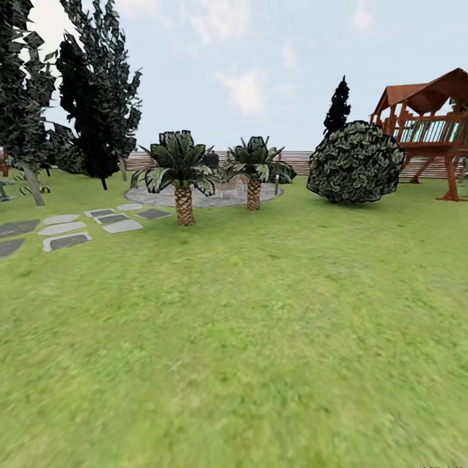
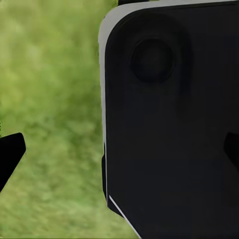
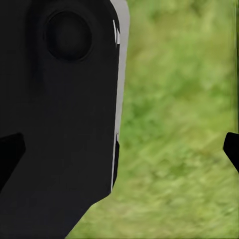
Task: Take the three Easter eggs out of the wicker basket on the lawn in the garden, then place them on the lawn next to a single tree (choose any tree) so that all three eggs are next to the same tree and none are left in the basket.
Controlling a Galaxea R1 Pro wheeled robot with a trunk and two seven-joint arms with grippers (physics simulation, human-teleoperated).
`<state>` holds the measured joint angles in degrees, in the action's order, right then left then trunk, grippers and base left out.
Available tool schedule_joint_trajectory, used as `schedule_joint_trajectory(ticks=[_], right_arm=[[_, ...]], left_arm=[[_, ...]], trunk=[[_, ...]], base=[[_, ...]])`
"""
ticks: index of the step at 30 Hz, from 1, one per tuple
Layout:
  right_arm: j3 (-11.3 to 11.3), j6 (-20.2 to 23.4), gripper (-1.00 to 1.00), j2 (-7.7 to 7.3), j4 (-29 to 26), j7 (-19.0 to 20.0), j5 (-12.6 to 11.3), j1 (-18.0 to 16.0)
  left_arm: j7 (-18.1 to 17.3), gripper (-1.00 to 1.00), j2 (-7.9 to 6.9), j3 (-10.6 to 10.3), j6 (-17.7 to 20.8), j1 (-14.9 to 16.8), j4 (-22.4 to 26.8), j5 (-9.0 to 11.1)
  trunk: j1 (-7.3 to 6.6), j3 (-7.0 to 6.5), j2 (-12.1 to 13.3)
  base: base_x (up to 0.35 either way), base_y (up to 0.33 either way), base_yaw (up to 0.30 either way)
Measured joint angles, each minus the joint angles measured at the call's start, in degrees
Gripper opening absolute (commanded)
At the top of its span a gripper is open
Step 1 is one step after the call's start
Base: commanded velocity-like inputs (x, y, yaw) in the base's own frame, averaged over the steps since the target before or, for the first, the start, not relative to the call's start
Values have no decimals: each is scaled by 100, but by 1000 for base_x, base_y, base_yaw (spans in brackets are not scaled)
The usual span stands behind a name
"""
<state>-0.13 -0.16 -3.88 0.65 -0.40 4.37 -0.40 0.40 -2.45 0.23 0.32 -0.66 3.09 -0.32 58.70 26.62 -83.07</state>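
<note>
- No egg or basket appears here, so by my judgement the task is at a travel stage, nothing visibly placed yet.
- The lawn (image 1: 247,338) spreads flat and green, and one pale-trunked tree (image 1: 32,185) stands at far left.
- Left gripper (image 2: 119,149) and right gripper (image 3: 119,149) have jaws spread apart, holding nothing, each beside a dark robot panel (image 2: 174,124).
- Further off stand two palms (image 1: 184,205), a round bush (image 1: 355,162), stepping stones (image 1: 65,242), a slat fence (image 1: 296,159) and a wooden play tower (image 1: 432,123).
</note>
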Motion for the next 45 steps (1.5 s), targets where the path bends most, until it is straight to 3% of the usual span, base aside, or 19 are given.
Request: schedule_joint_trajectory(ticks=[45], right_arm=[[0,0,100,1,0,0,0,0]], left_arm=[[2,100,1,-7,0,1,-7,0]], trunk=[[0,0,0]], base=[[294,-141,-287]])
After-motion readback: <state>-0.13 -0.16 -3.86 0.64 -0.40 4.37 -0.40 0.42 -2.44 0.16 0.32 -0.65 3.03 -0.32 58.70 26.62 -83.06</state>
